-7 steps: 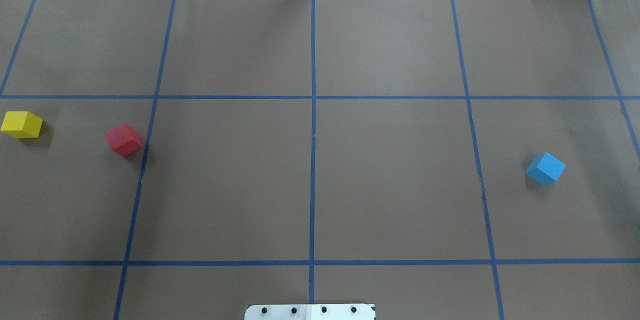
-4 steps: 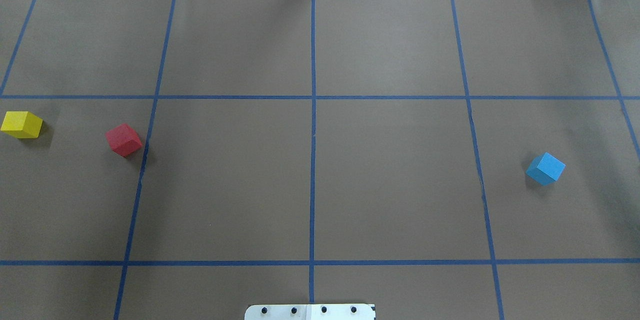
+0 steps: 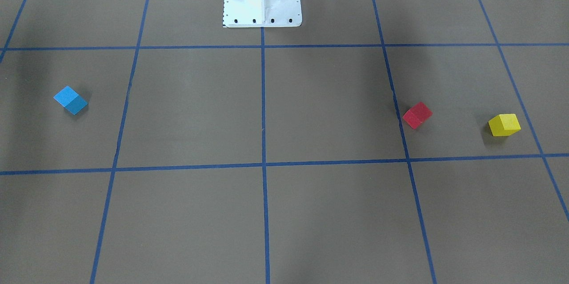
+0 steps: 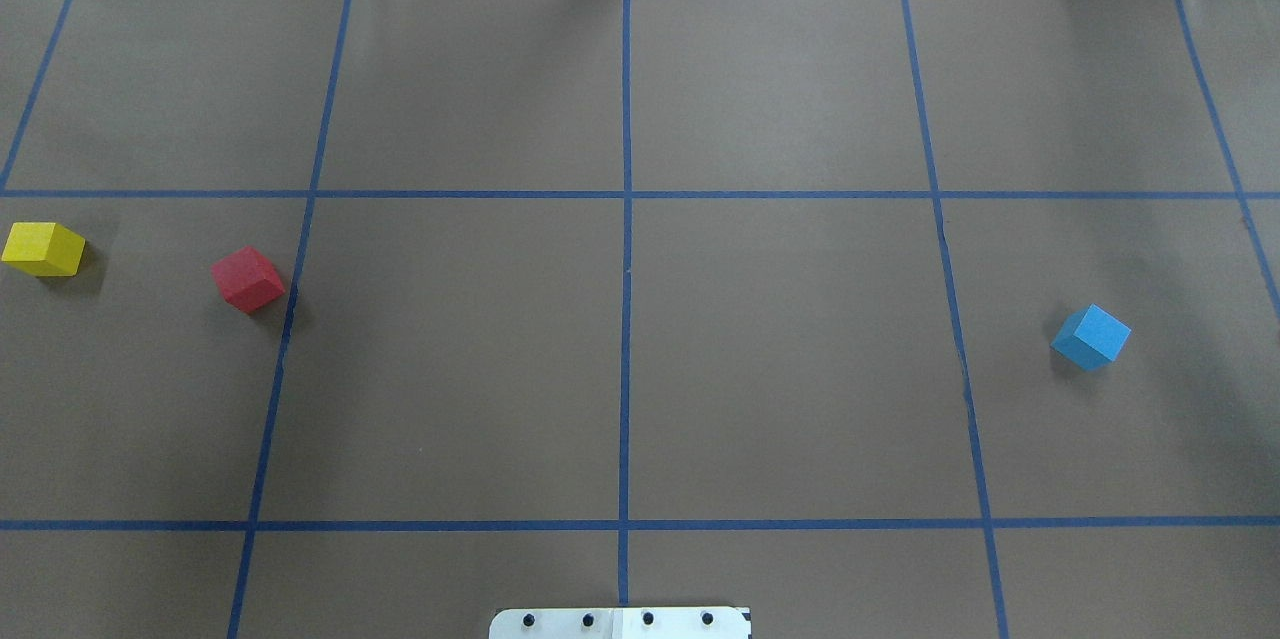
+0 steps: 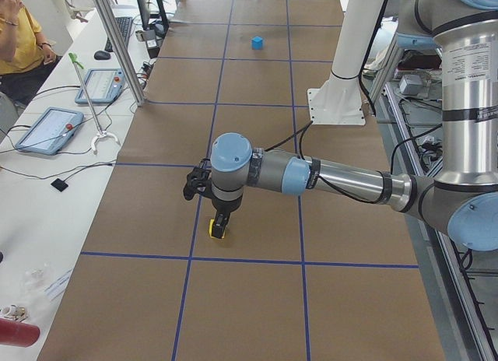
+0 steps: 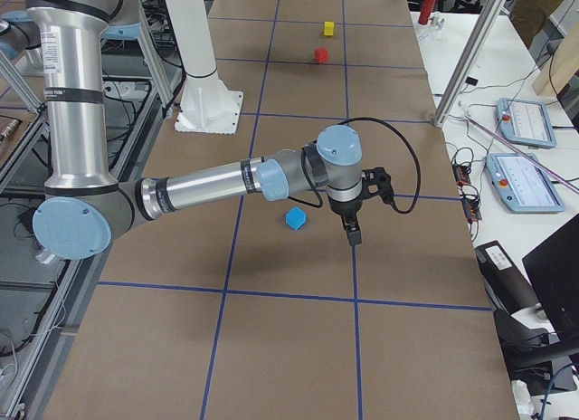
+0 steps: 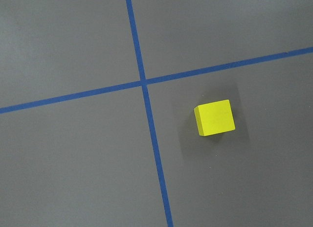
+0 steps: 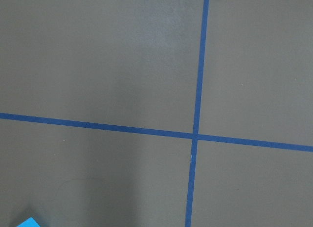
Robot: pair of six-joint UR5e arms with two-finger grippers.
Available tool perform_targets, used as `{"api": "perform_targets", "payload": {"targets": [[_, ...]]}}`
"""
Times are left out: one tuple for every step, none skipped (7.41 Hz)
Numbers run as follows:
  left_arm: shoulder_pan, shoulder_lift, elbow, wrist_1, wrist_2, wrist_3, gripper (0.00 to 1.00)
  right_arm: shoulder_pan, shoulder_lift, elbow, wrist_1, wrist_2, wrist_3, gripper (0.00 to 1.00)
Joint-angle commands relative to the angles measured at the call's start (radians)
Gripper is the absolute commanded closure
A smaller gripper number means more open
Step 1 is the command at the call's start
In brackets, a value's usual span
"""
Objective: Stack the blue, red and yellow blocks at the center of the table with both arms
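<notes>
Three blocks lie apart on the brown table. The yellow block [image 4: 43, 249] is at the far left, the red block [image 4: 248, 279] a little to its right, and the blue block [image 4: 1090, 337] at the right. My left gripper [image 5: 221, 222] hangs over the yellow block [image 5: 212, 230], which sits right of centre in the left wrist view [image 7: 214, 117]. My right gripper [image 6: 351, 232] hovers just beside the blue block [image 6: 295, 218], whose corner shows at the right wrist view's bottom edge [image 8: 29, 222]. Both grippers show only in the side views, so I cannot tell whether they are open or shut.
Blue tape lines [image 4: 625, 319] divide the table into squares. The white robot base plate [image 4: 620, 622] sits at the near middle edge. Beside the table a bench carries tablets [image 5: 48, 129] and cables, and a person [image 5: 15, 34] sits there. Aluminium posts [image 5: 117, 46] stand along that edge.
</notes>
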Motion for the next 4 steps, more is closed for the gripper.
{"api": "perform_targets", "payload": {"targets": [[0.000, -0.046, 0.012, -0.104, 0.000, 0.000, 0.00, -0.148, 0.003, 0.014, 0.086, 0.004, 0.277, 0.00], [0.000, -0.046, 0.012, -0.109, 0.000, 0.000, 0.00, -0.219, -0.005, 0.014, 0.220, -0.066, 0.498, 0.00], [0.000, -0.046, 0.010, -0.110, 0.000, -0.002, 0.00, -0.311, -0.029, 0.013, 0.327, -0.138, 0.623, 0.00], [0.000, -0.047, 0.009, -0.112, 0.000, -0.002, 0.00, -0.359, -0.066, 0.030, 0.337, -0.173, 0.712, 0.01]]}}
